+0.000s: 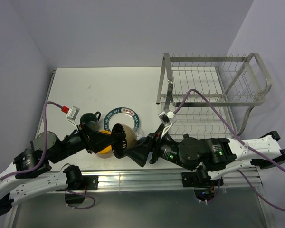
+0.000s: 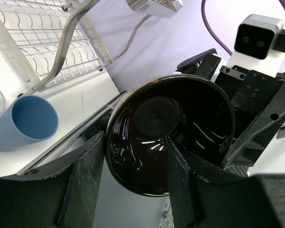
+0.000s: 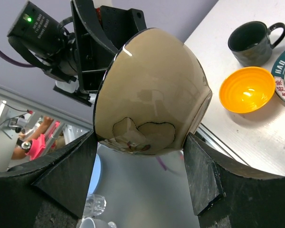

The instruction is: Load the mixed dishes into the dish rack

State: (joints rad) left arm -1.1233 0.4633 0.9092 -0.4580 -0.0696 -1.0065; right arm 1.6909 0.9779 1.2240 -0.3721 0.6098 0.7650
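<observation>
Right end effector (image 3: 140,142) clamps across the beige bowl (image 3: 152,85).

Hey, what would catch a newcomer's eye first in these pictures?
The beige bowl with a glossy black inside, held in mid-air over the near edge of the table between the two arms: the right claw clamps its sides while the left claw stands open astride its rim. Next, the big wire dish rack at the far right, its upper tier bare.
</observation>
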